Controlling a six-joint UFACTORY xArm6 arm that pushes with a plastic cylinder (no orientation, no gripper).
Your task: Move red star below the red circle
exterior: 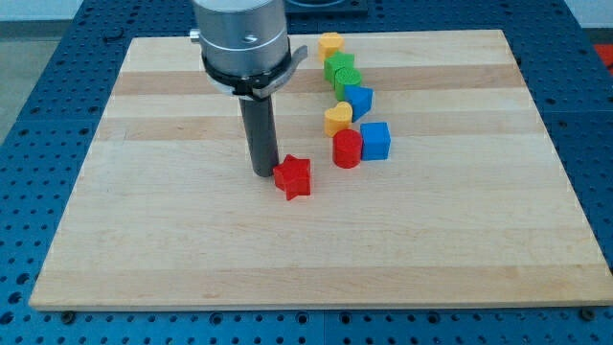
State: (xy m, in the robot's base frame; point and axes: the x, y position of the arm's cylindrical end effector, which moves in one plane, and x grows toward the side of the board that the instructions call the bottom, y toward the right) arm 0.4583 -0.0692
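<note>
Blue perforated bench under a pale wood desk (192, 249); blocks clustered toward view's top-right.

Item 1: red star (293, 177), near desk centre, lower-left of red circle (347, 149), a small gap apart.
Item 2: red circle, touching blue cube (375, 141) on its right; yellow heart (337, 119) just above.
Item 3: further up the row: blue block (358, 99), two green blocks (339, 71), yellow block (330, 44).

Pincer: none fitted, so no open/closed state to give; rod only.
My tip (264, 172): on the desk, touching or just beside star's left edge.

Step, est.: star needs to go right, ending directly under circle. Push from star's left, w/ line through its middle so it doesn't spin off; keep path low enough to miss circle. Stop short of overshoot.

Arm pose: rod vertical, grey wrist housing (241, 38) at view's top, left of block row.
</note>
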